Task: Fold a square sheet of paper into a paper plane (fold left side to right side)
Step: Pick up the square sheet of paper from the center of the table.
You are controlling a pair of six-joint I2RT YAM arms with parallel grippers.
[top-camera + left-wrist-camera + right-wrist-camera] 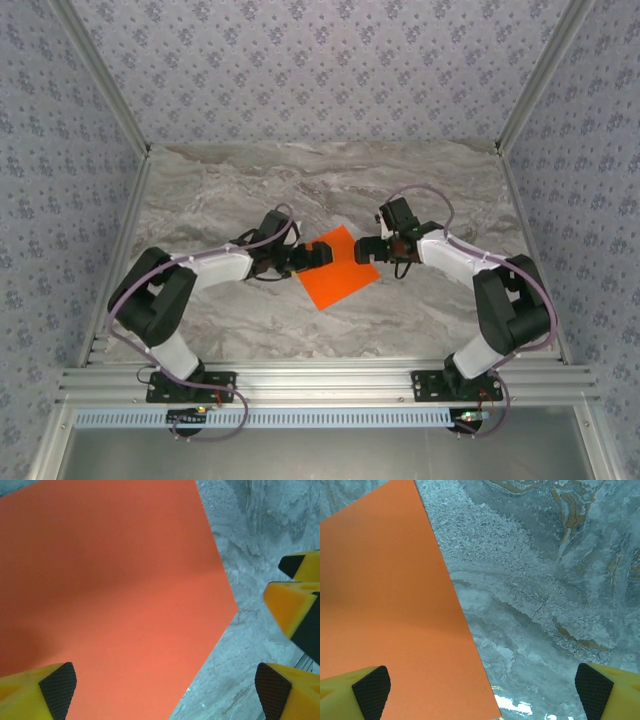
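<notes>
The square sheet of paper is bright orange-red and lies flat and uncreased on the marbled table, turned like a diamond. My left gripper hovers open over its upper left edge. In the left wrist view the sheet spreads under the open left gripper, whose left fingertip is over the paper. My right gripper stands open at the sheet's upper right edge. In the right wrist view the sheet sits under the left half of the open right gripper. The paper plane is out of view.
The grey marbled tabletop stretches behind the sheet, bounded by aluminium rails at the near edge. The right gripper's yellow fingers show at the right of the left wrist view, close to the sheet's corner.
</notes>
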